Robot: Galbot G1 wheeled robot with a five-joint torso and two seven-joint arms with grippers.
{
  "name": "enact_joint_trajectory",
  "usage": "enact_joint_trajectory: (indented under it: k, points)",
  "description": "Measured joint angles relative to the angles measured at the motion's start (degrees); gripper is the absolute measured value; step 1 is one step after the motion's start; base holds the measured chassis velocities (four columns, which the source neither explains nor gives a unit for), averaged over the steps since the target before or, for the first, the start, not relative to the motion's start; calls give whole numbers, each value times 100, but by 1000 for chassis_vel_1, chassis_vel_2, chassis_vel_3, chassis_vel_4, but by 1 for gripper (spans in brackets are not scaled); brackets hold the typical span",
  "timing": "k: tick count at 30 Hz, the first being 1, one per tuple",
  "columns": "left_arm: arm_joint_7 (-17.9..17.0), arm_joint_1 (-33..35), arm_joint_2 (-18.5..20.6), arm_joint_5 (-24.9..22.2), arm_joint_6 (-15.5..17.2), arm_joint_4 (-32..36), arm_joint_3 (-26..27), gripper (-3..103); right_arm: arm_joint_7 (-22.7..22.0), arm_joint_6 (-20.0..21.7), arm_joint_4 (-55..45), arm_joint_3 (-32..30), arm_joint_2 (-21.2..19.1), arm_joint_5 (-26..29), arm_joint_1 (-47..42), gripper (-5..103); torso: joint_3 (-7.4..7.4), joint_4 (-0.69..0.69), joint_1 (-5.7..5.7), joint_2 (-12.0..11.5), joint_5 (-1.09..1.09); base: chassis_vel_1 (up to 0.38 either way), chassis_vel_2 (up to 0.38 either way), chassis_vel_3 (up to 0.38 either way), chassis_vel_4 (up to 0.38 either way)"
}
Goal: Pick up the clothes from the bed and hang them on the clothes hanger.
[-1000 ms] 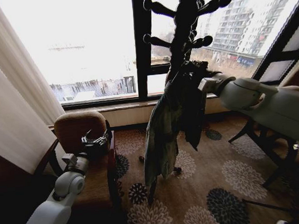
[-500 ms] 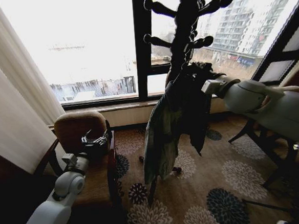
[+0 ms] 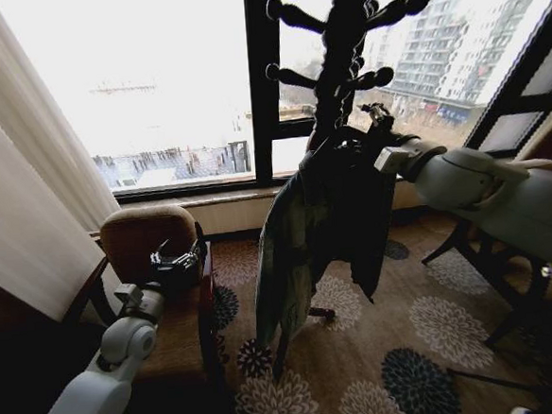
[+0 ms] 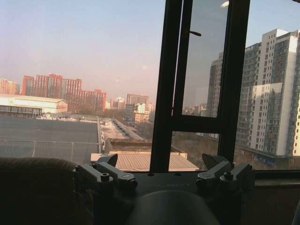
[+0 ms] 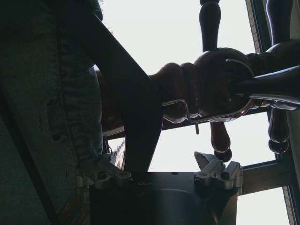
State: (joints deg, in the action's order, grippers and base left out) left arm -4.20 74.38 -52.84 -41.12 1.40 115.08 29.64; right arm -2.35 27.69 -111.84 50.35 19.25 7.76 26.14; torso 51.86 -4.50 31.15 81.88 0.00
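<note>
I see a window [image 3: 168, 87] spanning the wall ahead, with a curtain [image 3: 20, 206] at its left and a patterned carpet [image 3: 408, 340] below. A dark wooden coat stand [image 3: 340, 41] with turned pegs rises in front of the window frame. The jacket [image 3: 321, 237] hangs against the stand, off the floor, its pale denim side facing left and its darker side toward my right arm. In the right wrist view the denim [image 5: 51, 93] fills one side of the frame, with a black hanger [image 5: 124, 103] arm running down beside it toward the gripper. The hanger's silver hook [image 5: 206, 110] curves around a peg [image 5: 206, 82] of the stand. My right arm [image 3: 502, 191] reaches in from the right at peg height, and the right gripper [image 3: 370, 129] is at the jacket's top, close to the stand. Its fingers [image 5: 213, 168] stand apart; the hanger arm passes between them, but I cannot tell whether they touch it. An armchair [image 3: 162, 272] sits at the lower left. My left arm [image 3: 107, 370] is parked low above the chair, its left gripper [image 3: 178, 263] pointing toward the window, well apart from the jacket. Its fingers [image 4: 110, 173] are spread wide with nothing between them.
</note>
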Motion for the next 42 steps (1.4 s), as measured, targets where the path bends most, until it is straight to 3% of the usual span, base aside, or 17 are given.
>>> enact_joint_trajectory:
  k: [4, 24, 37, 42]
  points:
    - [0, 0, 0, 0, 0, 0, 0, 100, -28, 29, -39, 0, -12, 28, 4, 100, 0, 0, 0, 0, 0, 0, 0, 0, 0]
    - [0, 0, 0, 0, 0, 0, 0, 100, -298, 315, -710, -5, -153, 607, 124, 100, 1, 0, 0, 0, 0, 0, 0, 0, 0]
    - [0, 0, 0, 0, 0, 0, 0, 100, -465, 579, -1412, -106, -441, 834, -136, 100, 1, 0, 0, 0, 0, 0, 0, 0, 0]
    - [0, 0, 0, 0, 0, 0, 0, 100, -540, 718, -1795, -108, -569, 1159, 28, 100, 1, 1, 0, 0, 0, 0, 0, 0, 0]
